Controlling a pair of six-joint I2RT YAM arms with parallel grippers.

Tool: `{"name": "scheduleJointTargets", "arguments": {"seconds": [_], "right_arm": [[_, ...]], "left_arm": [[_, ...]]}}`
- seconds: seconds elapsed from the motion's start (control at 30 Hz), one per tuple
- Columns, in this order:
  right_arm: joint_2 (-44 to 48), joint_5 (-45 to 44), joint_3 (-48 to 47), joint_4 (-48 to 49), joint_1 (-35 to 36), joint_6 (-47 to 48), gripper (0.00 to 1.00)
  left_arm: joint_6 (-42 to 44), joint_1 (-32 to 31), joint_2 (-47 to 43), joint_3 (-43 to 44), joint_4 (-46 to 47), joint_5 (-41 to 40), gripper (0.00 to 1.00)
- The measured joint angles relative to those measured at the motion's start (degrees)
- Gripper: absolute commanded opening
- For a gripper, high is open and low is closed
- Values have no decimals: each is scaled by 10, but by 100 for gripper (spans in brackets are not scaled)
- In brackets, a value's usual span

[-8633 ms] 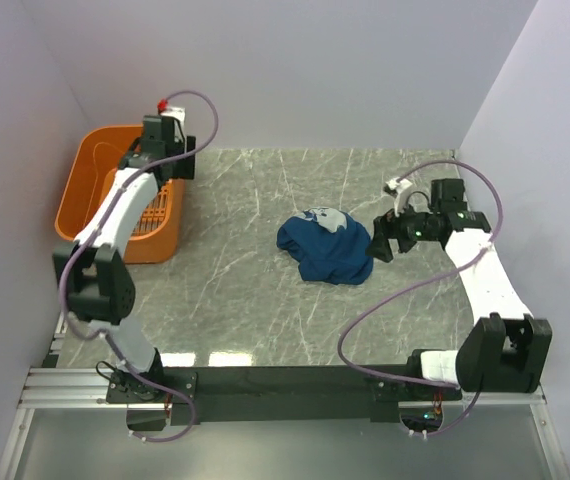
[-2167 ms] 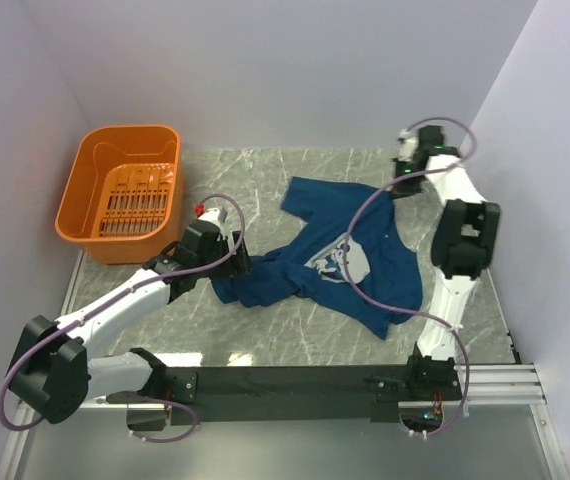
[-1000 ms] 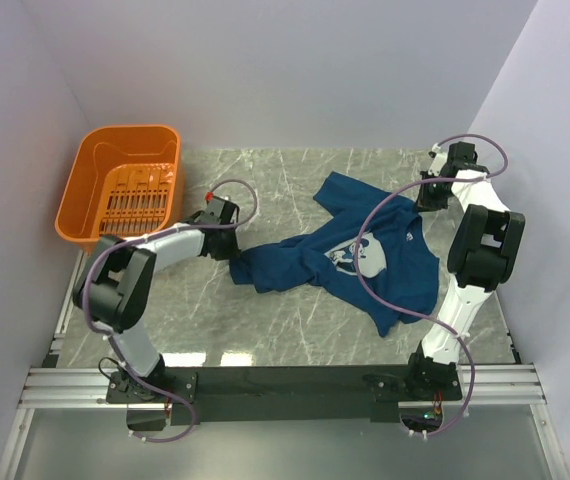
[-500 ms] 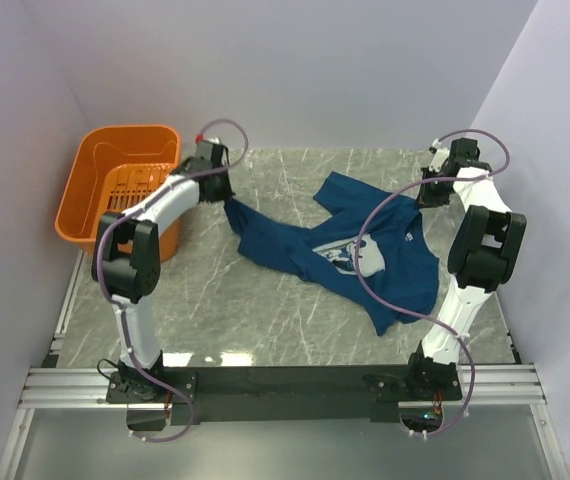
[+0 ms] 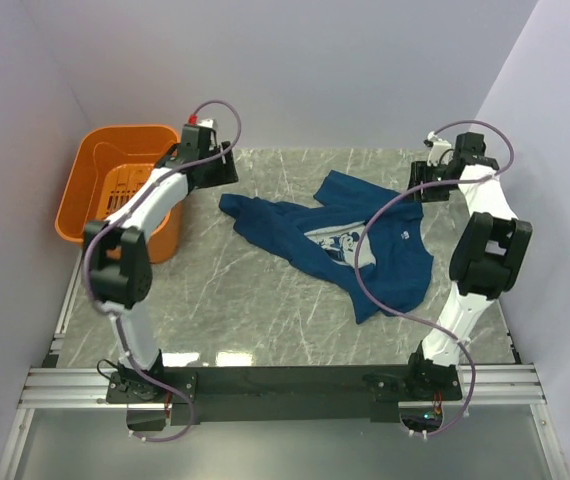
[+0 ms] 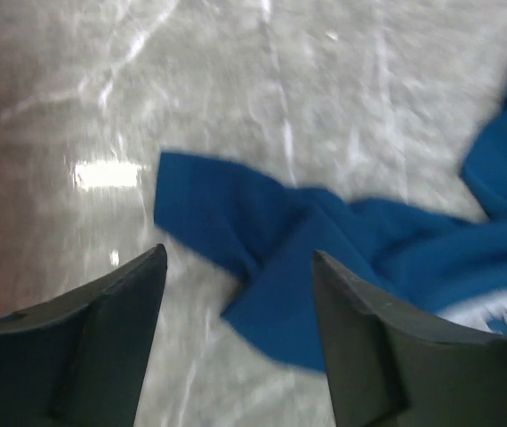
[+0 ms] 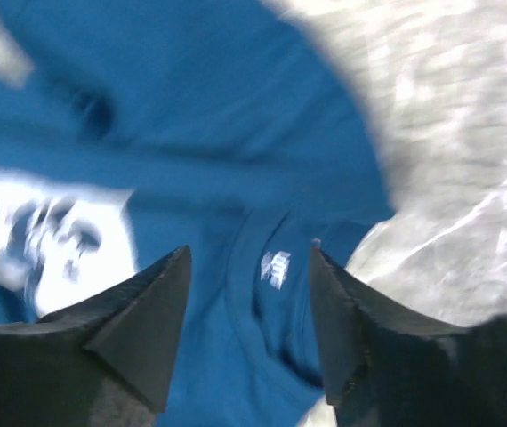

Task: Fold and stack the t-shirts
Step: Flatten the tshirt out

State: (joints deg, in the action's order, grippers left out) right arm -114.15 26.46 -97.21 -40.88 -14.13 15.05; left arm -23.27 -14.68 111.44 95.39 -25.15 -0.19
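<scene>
Top external view: note that the left hand and right hand have just let go of the t-shirt and now stand open and empty, leaving it stretched but rumpled on the tabletop between them, so flattening is probably unfinished.

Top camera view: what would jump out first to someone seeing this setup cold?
The navy t-shirt with a white print sprawls half-spread and wrinkled across the middle of the grey marbled table. An orange basket sits at the far left corner. The left gripper and right gripper hang open over the shirt's opposite ends, holding nothing.
</scene>
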Motion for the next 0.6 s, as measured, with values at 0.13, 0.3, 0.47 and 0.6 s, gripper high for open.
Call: {"name": "scheduleJointTargets", "arguments": {"seconds": [0.13,0.3,0.47,0.6], "right_arm": [[70,59,42,-40,12,84,67],[158,119,98,-67,115,181,67],[137,96,126,-44,297,148,65],[45,31,78,-31,365,82,66]], "left_arm": [[12,0,-131,-88,26,29,73],[14,0,-303,-198,88,54,74],[-3,0,-428,-325,119,59,84],[-32,2,-497,-415,102,51,93]]}}
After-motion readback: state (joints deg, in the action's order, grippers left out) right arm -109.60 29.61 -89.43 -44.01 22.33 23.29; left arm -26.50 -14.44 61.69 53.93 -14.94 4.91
